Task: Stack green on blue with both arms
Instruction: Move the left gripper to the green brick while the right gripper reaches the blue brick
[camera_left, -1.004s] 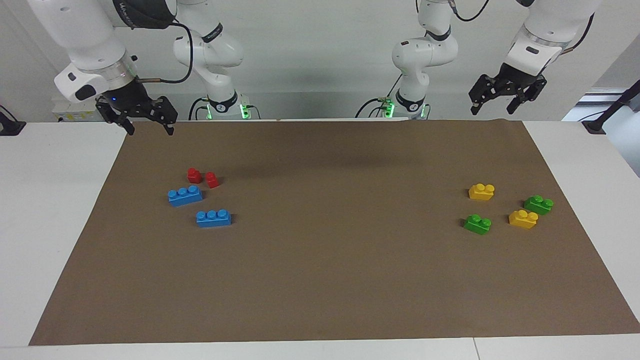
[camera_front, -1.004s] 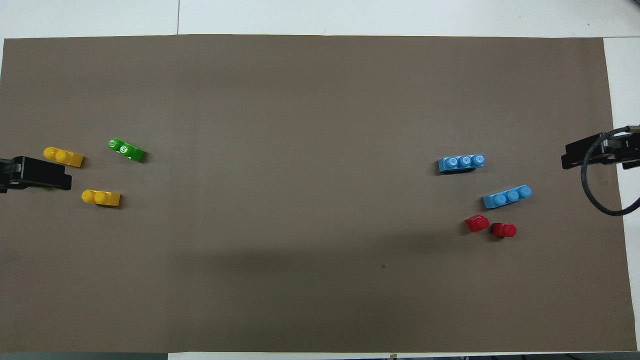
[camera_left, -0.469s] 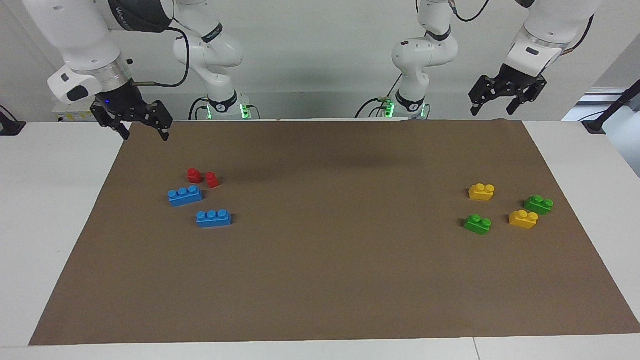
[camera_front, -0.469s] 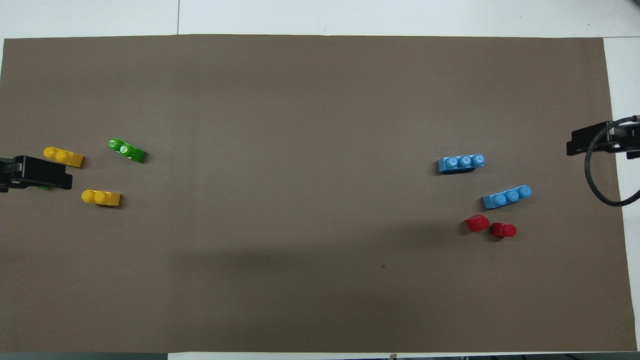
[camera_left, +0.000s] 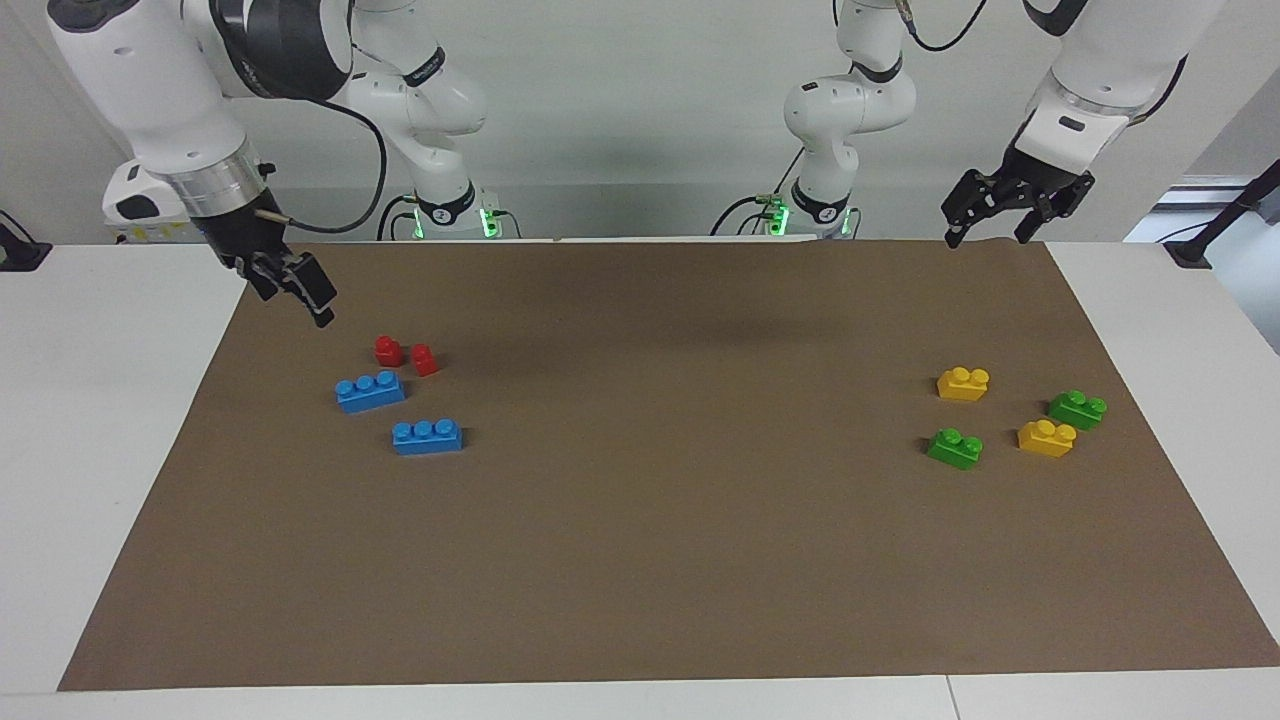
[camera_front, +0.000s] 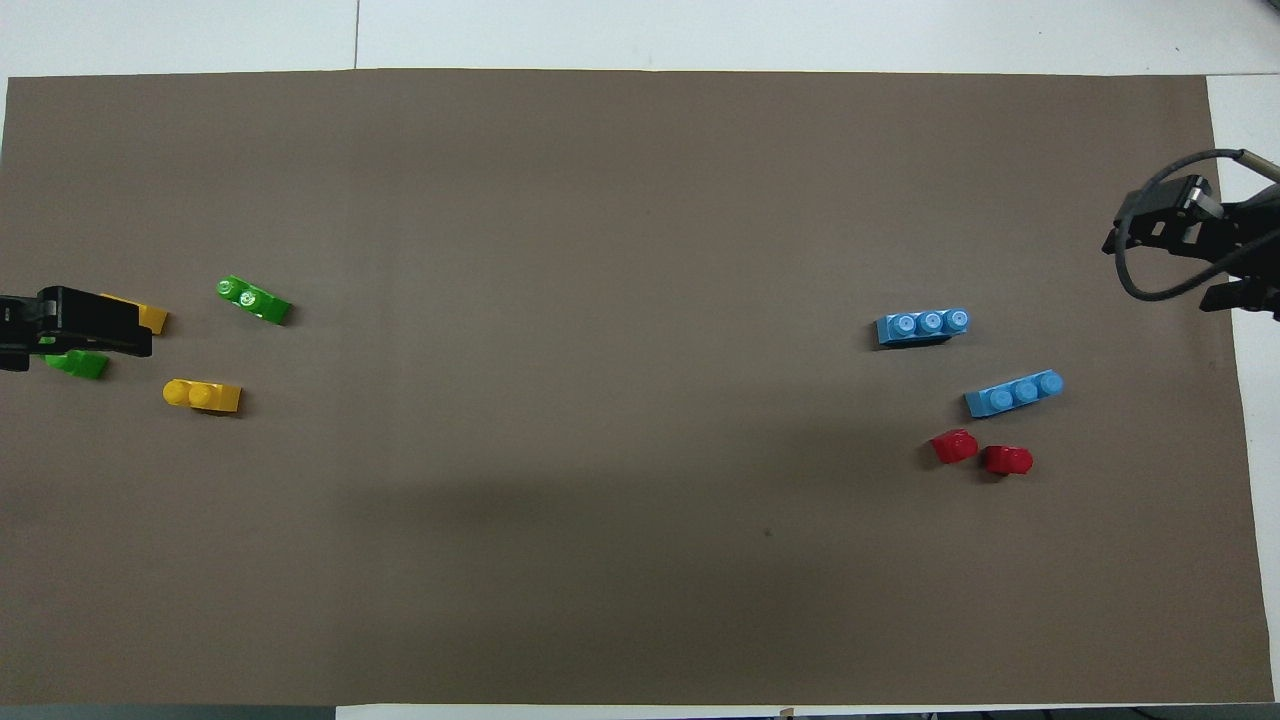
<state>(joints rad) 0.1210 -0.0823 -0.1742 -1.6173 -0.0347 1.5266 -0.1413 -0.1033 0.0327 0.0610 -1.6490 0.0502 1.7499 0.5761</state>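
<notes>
Right now you have both arms up in the air, each carrying nothing. Your left gripper (camera_left: 985, 218) hangs over the middle of the mat's edge at the left arm's end, jaws apart. Your right gripper (camera_left: 300, 290) hangs tilted over the mat's edge at the right arm's end, farther from the robots than the blue bricks; it is turned edge-on, but its jaws stand wide too.

Your two blue bricks lie flat on the brown mat (camera_left: 660, 520) toward the right arm's end — one blue brick (camera_left: 370, 391) nearer the robots, the other blue brick (camera_left: 427, 436) a little farther out. Two small red bricks (camera_left: 405, 355) sit just beside the nearer blue one, on its robot side, close enough to crowd a grip there.

Your green bricks rest at the left arm's end, well apart from the blue: one green brick (camera_left: 955, 448) toward the mat's middle, the second green brick (camera_left: 1077, 409) near the mat's edge. A yellow brick (camera_left: 1046, 438) lies between them, almost touching the second, and another yellow brick (camera_left: 963, 383) sits nearer the robots.
</notes>
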